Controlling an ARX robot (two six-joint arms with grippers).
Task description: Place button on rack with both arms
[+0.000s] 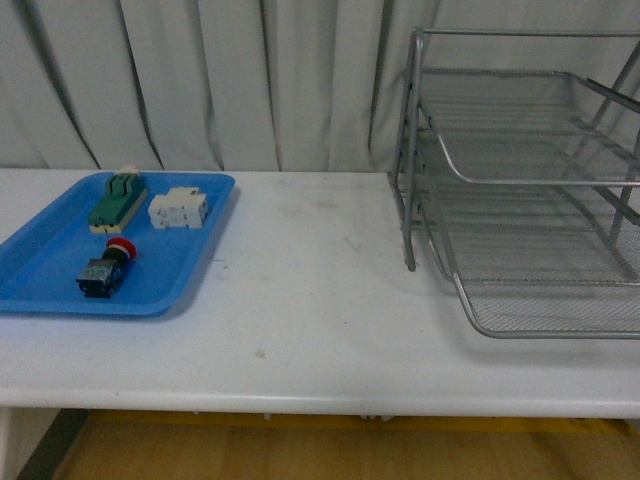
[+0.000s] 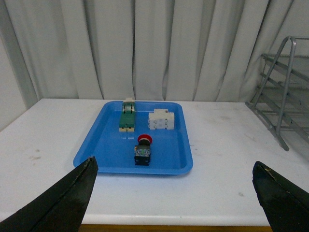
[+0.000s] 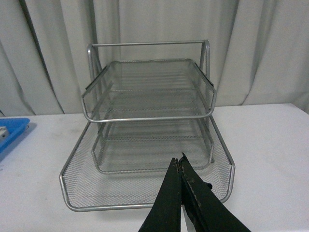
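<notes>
**Button.** Small push-button switch, round red mushroom cap, black neck, blocky dark blue-green body [image 1: 105, 268]. It lies on its side in the lower left of the front view, on the flat blue plastic tray [image 1: 55, 255], close to the tray's near rim.

**Tray companions.** Green-and-cream switch block [image 1: 117, 200] and white terminal block [image 1: 179, 209]. They sit side by side toward the tray's far rim, apart from the button.

**Rack.** Large silver wire-mesh three-tier stand with tube frame [image 1: 520, 180]. It fills the right of the front view and is cut off by the frame edge. Its lowest tier juts toward the table's front edge.

**Table.** White top [image 1: 320, 300]. A broad bare strip runs between the tray's right rim and the rack's left post.

**Left gripper** [image 2: 174, 162]. Jaws are spread wide and hold nothing; the tray and button lie beyond them.

**Right gripper** [image 3: 177, 162]. Fingers are pressed together with nothing between them, and it faces the rack's open front.
</notes>
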